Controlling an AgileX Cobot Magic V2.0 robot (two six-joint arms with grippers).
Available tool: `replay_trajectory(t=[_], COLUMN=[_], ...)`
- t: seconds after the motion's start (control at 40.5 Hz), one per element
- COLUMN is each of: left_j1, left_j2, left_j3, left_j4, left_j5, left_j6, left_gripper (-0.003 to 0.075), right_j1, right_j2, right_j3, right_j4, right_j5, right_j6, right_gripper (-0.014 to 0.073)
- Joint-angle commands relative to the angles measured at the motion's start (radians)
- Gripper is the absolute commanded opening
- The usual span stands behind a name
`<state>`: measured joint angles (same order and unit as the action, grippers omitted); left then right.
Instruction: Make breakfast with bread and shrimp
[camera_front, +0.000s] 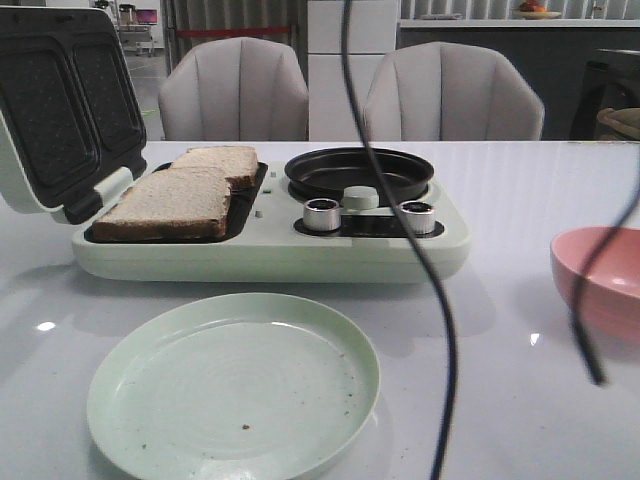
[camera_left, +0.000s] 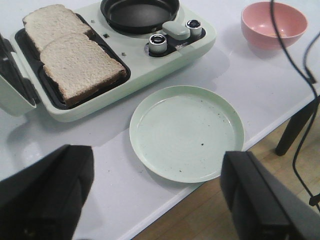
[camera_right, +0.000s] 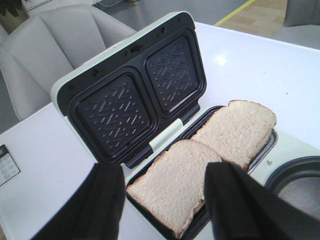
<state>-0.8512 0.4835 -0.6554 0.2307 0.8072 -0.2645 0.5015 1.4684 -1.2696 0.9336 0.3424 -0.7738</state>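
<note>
two slices of bread (camera_front: 185, 195) are seen lying flat in the open sandwich maker (camera_front: 270, 245), side by side w/ edges overlapping, on the robot's left of the table (camera_front: 500, 330). the lid (camera_right: 135, 95) is propped open behind them. in the front view the row of slices runs diagonally, near-left to far-right; which way the rounded tops point can't be told. no shrimp is seen anywhere; the small frying pan (camera_front: 360, 172) looks empty, and the pink bowl does too.

the left gripper (camera_left: 155, 195) is held above the pale green plate (camera_left: 186, 132), fingers spread wide, nothing held. the right gripper (camera_right: 162, 200) is moving high up, facing the bread, also spread & empty.

risk: a slice could be torn or squashed if pinched hard, or the overlapping one dragged along. dangling cables (camera_front: 430, 260) could snag.
</note>
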Motion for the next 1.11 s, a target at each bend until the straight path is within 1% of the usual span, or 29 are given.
replay_trajectory(t=[0.0, 0.099, 0.173, 0.247, 0.272, 0.321, 0.395, 0.518, 0.815, 0.938, 1.086], left_j1=[-0.004, -0.004, -0.004, -0.004, -0.004, -0.004, -0.004, -0.004, -0.004, -0.004, -0.004], left_j2=[0.005, 0.005, 0.005, 0.005, 0.005, 0.005, 0.005, 0.005, 0.005, 0.005, 0.005], left_j3=[-0.028, -0.028, -0.028, -0.028, -0.028, -0.028, -0.028, -0.028, -0.028, -0.028, -0.028], left_j4=[0.012, 0.012, 0.012, 0.012, 0.012, 0.012, 0.012, 0.012, 0.012, 0.012, 0.012], left_j5=[-0.068, -0.068, -0.068, -0.068, -0.068, -0.068, -0.068, -0.068, -0.068, -0.068, -0.068], left_j6=[-0.004, -0.004, -0.004, -0.004, -0.004, -0.004, -0.004, -0.004, -0.004, -0.004, -0.004], left_gripper=[0.0571, 0.0571, 0.0571, 0.0571, 0.0571, 0.0571, 0.0571, 0.0571, 0.0571, 0.0571, 0.0571], right_j1=[0.0, -0.002, -0.002, -0.002, -0.002, -0.002, -0.002, -0.002, -0.002, -0.002, -0.002], right_j2=[-0.141, -0.234, -0.294, -0.351, -0.372, -0.409, -0.472, -0.596, -0.879, -0.957, -0.989], right_j3=[0.026, 0.091, 0.128, 0.156, 0.162, 0.179, 0.213, 0.302, 0.493, 0.547, 0.586], right_j4=[-0.121, -0.323, -0.525, -0.703, -0.745, -0.84, -0.934, -0.98, -0.982, -0.982, -0.982], right_j5=[0.034, 0.121, 0.188, 0.26, 0.279, 0.329, 0.38, 0.396, 0.429, 0.463, 0.479], right_j6=[0.117, 0.293, 0.493, 0.659, 0.714, 0.799, 0.873, 0.916, 0.917, 0.917, 0.917], right_gripper=[0.0471, 0.0471, 0.0471, 0.0471, 0.0471, 0.0471, 0.0471, 0.0471, 0.0471, 0.0471, 0.0471])
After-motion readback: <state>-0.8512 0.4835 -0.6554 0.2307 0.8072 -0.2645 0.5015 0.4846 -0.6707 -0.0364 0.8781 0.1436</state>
